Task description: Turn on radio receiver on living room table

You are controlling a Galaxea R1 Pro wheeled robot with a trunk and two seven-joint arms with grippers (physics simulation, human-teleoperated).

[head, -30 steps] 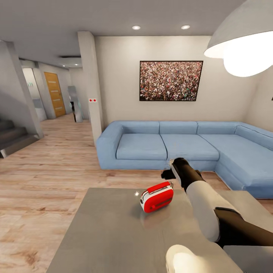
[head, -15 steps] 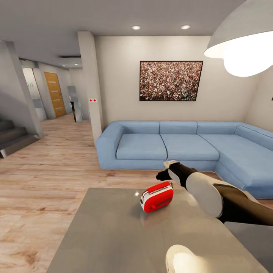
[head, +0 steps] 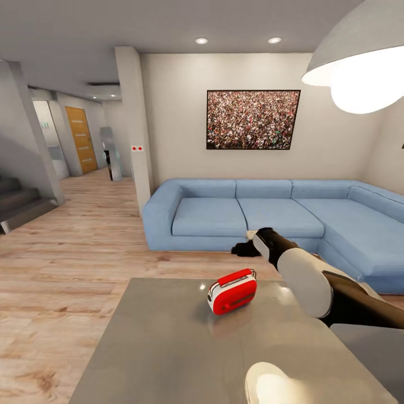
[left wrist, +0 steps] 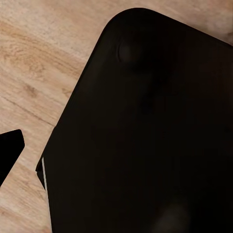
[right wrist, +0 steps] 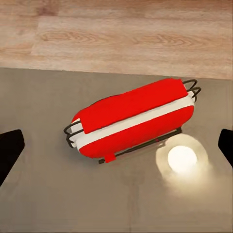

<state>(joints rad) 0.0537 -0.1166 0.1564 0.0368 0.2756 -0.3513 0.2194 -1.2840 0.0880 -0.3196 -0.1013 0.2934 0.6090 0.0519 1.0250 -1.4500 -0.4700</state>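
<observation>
Right arm has barely moved, and its gripper [head: 244,248] still hangs above and just beyond the radio, toward the sofa [head: 269,216]. Fingers [right wrist: 10,150] spread wide, nothing held. Radio sits untouched on the tabletop [head: 168,348], directly below the fingers, its long axis running across the gap between them. Right arm's nearer; the left fingers' state I can't tell.

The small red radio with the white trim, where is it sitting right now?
The red radio receiver stands on the glossy grey table near its far edge, facing away from the blue corner sofa, with the right gripper above and beyond it.
</observation>
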